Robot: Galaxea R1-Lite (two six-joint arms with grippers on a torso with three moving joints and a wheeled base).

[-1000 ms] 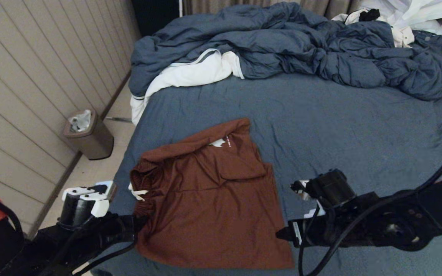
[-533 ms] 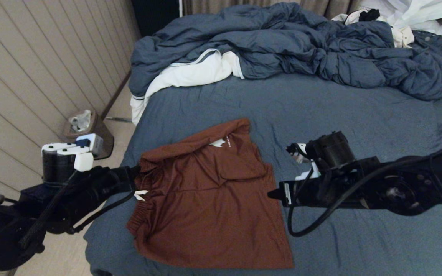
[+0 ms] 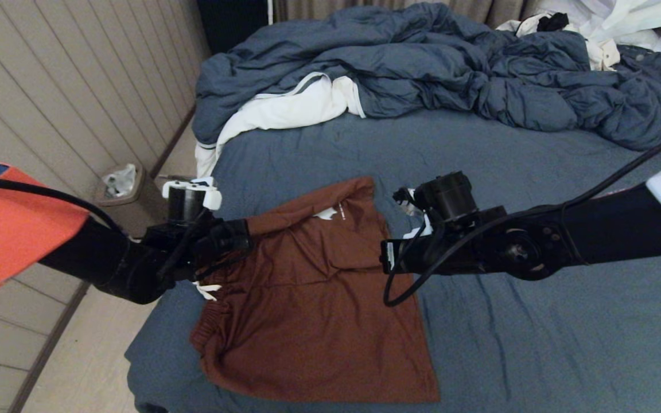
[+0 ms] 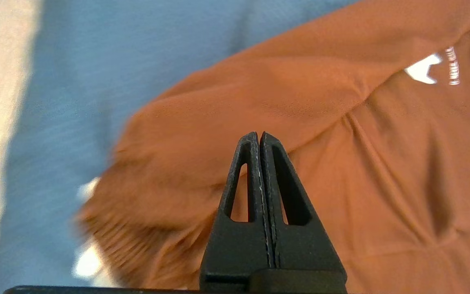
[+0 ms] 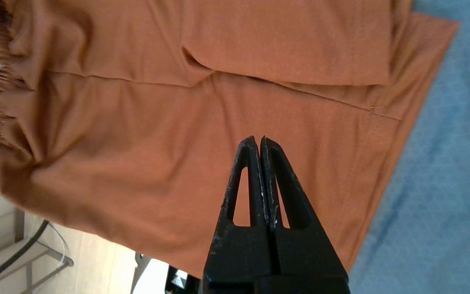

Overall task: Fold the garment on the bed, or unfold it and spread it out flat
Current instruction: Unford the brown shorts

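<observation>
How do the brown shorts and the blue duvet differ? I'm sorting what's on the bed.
The shorts are rust-brown and lie mostly flat near the bed's front edge; the duvet is slate blue and heaped in a rumpled pile at the far end. The duvet is far bigger. Both rest on the sheet.

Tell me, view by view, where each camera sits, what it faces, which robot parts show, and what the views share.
Head view: mounted high, looking down at the rust-brown thin-fabric shorts on the large bed with a slate-blue sheet; both black arms show.
Left wrist view: behind the left gripper, jaws shut, facing the gathered waistband end.
Right wrist view: behind the right gripper, jaws shut, above the leg panels.
Shared: all three show shorts and sheet; head and left wrist views both catch the small white logo print.
</observation>
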